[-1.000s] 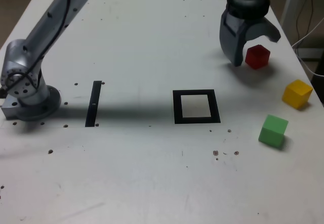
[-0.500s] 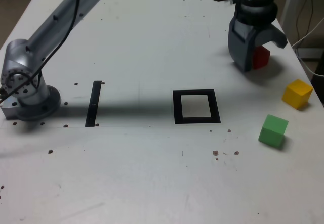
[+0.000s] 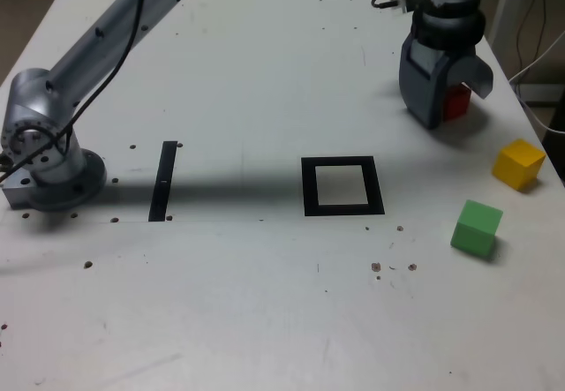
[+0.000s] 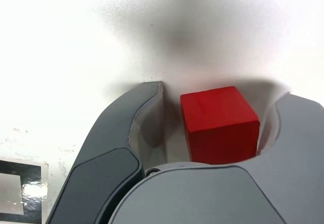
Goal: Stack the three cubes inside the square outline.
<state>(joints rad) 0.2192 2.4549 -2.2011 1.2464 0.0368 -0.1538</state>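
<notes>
Gripper [image 3: 448, 100] now down around red cube [image 4: 218, 124], jaws narrowing, gap on one side; centre before lifting toward square outline [image 3: 342, 185].

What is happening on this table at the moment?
A single robot arm has its end effector lowered around the red cube near the far edge of the white table. One jaw shows a gap to the cube, so no firm grip is visible. The yellow cube and green cube lie apart, and the square outline holds nothing.
</notes>
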